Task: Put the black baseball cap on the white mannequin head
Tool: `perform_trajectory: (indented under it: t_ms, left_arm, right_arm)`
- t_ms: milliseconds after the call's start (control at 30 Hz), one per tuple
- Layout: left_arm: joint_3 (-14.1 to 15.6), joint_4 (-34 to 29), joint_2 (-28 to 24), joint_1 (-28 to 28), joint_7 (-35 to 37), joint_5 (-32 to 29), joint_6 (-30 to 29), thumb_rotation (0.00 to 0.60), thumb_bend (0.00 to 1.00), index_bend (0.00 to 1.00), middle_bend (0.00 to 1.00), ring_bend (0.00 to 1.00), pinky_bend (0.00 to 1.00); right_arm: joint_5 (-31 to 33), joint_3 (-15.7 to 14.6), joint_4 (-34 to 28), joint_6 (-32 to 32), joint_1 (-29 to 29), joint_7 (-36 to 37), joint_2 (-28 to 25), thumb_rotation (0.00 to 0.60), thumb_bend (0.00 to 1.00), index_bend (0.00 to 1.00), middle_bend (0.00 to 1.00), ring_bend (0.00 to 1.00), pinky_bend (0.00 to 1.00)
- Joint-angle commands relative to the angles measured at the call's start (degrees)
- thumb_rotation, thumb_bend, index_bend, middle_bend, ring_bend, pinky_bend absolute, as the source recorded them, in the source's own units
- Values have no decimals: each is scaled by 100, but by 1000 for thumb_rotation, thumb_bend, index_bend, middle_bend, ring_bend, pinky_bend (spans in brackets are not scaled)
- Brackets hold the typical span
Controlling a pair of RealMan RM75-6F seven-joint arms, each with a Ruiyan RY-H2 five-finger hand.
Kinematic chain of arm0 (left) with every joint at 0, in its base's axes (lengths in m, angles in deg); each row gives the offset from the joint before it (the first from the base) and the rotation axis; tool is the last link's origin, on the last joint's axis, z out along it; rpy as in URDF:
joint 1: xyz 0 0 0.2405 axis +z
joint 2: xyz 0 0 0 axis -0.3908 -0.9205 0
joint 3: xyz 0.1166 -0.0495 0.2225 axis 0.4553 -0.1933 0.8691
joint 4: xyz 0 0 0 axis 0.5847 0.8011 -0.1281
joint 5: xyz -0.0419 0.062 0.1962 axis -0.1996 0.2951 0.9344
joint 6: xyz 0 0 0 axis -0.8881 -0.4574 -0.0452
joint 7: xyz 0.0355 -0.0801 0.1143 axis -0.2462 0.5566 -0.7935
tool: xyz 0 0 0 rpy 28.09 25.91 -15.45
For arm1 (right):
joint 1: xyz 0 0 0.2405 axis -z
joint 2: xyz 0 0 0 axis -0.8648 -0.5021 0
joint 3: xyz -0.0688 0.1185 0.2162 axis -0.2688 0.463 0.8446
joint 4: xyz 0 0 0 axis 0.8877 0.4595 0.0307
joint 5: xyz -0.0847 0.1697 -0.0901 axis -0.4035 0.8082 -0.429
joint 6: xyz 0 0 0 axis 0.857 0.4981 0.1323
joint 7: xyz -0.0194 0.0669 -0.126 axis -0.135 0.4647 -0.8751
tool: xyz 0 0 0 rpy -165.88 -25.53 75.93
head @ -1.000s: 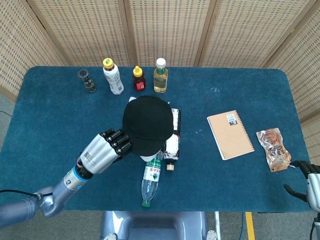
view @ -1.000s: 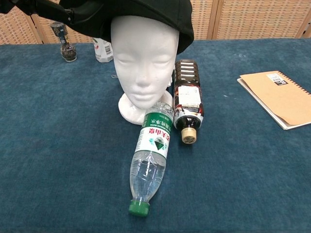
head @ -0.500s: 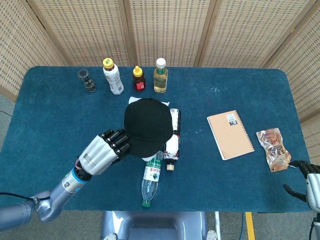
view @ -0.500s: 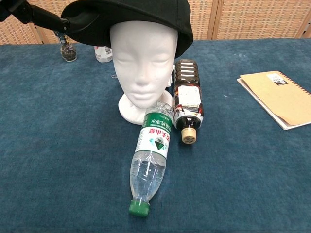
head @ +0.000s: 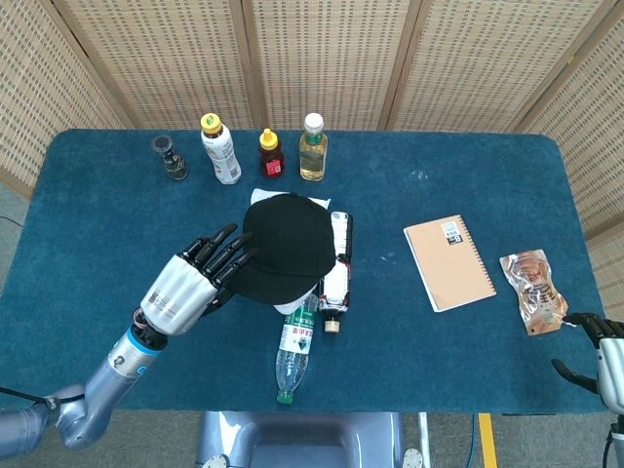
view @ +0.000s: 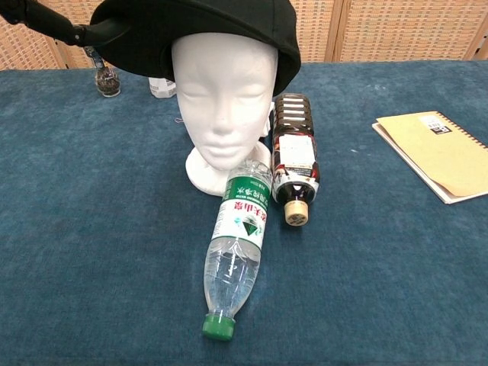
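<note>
The black baseball cap (head: 288,244) sits on top of the white mannequin head (view: 223,99), tilted with its brim toward the left in the chest view (view: 191,27). From the head view the cap hides all of the mannequin but slivers of its white base. My left hand (head: 190,283) is just left of the cap with its fingers (view: 57,27) spread, their tips at the brim's edge and gripping nothing. My right hand (head: 603,366) hovers over the table's near right corner, fingers apart and holding nothing.
A clear water bottle (view: 236,244) lies in front of the mannequin and a dark bottle to the right of it. A grinder (head: 173,156) and three bottles (head: 270,153) stand along the back. A brown notebook (head: 448,261) and a snack pouch (head: 532,290) lie at right.
The cap has stayed on the mannequin head. My left hand has let go of the brim, spread its fingers and drawn back slightly to the left. The right hand has not moved.
</note>
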Motion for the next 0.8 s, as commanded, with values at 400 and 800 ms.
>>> perform_trajectory:
  t_ms: [400,800]
  left_arm:
    - [316,-941,-859,675,-125,-496,113,600,272,150,140,60,350]
    - [502,-716,-1458,1878,706,-1338,-809,600,272,254,140,61,349]
  right_arm:
    - [26,-15,-19,-96,-32,-12,4,600,88,339,382,424,344]
    - [115,10,-85,-334,-166,-219,38,600,89,316,382,415,340]
